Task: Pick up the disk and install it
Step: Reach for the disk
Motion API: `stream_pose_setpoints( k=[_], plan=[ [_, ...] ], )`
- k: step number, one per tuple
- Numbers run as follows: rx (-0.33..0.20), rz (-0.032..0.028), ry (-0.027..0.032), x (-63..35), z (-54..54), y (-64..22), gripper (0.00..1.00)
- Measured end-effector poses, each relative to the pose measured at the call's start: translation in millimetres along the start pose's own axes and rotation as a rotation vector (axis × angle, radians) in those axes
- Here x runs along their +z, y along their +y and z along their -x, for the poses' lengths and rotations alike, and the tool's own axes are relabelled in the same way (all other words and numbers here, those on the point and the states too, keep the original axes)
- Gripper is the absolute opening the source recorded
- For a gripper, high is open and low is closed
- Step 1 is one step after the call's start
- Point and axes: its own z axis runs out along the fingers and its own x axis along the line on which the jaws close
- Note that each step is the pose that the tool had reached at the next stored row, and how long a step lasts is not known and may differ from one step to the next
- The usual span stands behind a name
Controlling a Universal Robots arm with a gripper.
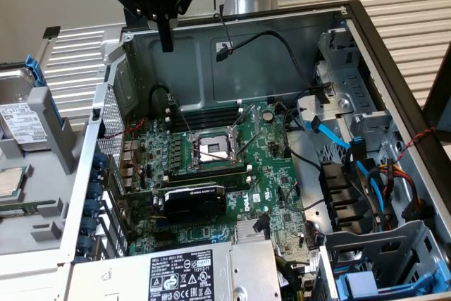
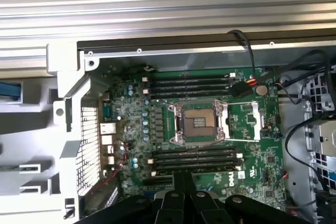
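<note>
The disk (image 1: 20,123), silver with a white label and a blue carrier, lies in a grey holder at the exterior view's left, outside the computer case. My black gripper (image 1: 166,44) hangs above the case's back left corner, well apart from the disk, fingers pressed together and pointing down with nothing between them. In the wrist view the shut gripper (image 2: 184,178) hovers over the green motherboard (image 2: 210,145), near the memory slots.
The open computer case (image 1: 232,54) holds the motherboard (image 1: 275,195), an empty processor socket (image 1: 213,147), a power supply (image 1: 183,273) and loose cables (image 1: 282,44). A drive cage with blue rails (image 1: 380,280) sits at the front right. A small square processor chip (image 1: 10,181) rests below the disk.
</note>
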Motion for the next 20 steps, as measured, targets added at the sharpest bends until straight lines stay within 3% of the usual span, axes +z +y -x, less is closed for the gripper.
stream_pose_setpoints(
  k=[4, 8, 14, 20],
  plan=[
    [0.000, -0.0001, 0.0001, -2.2, -10.3, 0.1, 0.11],
    [0.000, -0.0001, 0.0000, -2.0, -16.4, 6.8, 0.11],
    [0.011, -0.0011, 0.0015, -0.5, -19.1, 12.6, 0.11],
    [0.013, 0.0000, 0.0025, -0.4, -44.2, 10.8, 0.11]
  ],
)
